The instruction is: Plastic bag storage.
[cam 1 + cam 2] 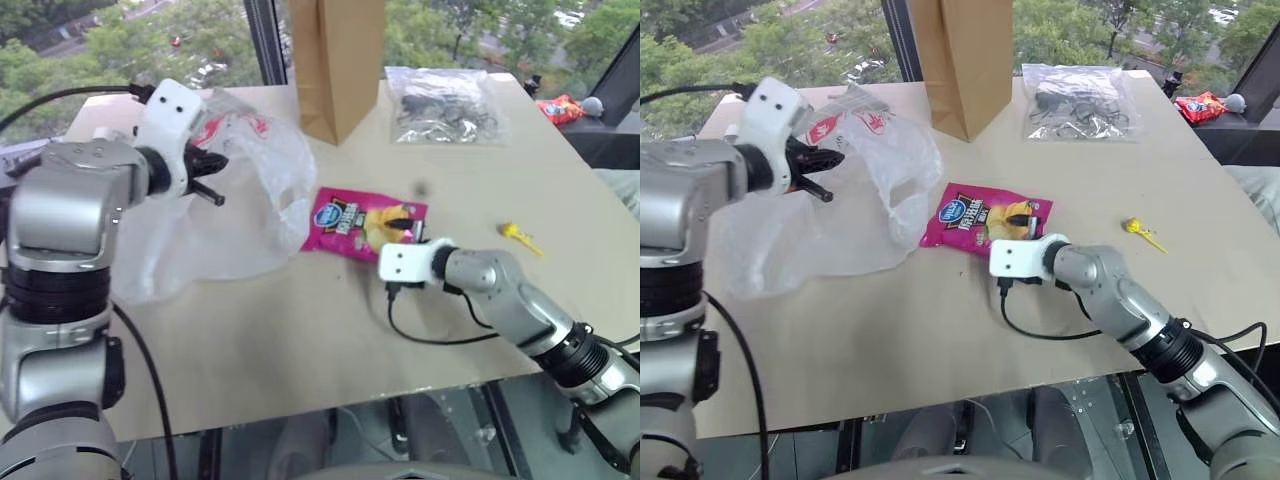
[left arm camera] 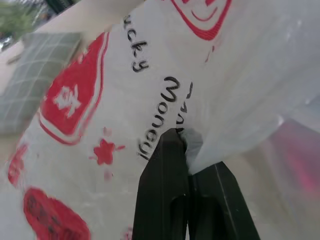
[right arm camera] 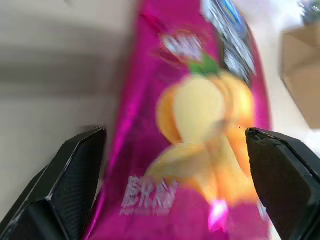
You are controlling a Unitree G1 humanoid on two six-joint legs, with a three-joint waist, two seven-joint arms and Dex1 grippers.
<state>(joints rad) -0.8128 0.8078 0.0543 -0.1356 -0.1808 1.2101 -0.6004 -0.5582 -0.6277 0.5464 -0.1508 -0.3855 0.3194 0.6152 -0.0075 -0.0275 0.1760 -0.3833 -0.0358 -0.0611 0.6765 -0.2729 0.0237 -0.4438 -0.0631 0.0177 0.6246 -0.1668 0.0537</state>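
Observation:
The plastic bag (image 1: 235,190), thin translucent white with red print, lies crumpled at the table's left and is lifted at one edge. My left gripper (image 1: 210,178) is raised above the table, shut on a fold of that bag (image 2: 195,145); the left wrist view shows the black fingers (image 2: 165,195) pinching the film. A pink chip packet (image 1: 362,222) lies flat in the middle of the table. My right gripper (image 3: 175,145) is open, its two fingers (image 3: 75,175) standing either side of the packet's near end (image 3: 200,130), low over the table.
A tall brown paper bag (image 1: 338,60) stands at the back centre. A clear plastic bag with dark items (image 1: 445,105) lies at the back right. A small yellow object (image 1: 520,235) sits right of the packet. A red packet (image 1: 560,108) lies past the table's far right edge.

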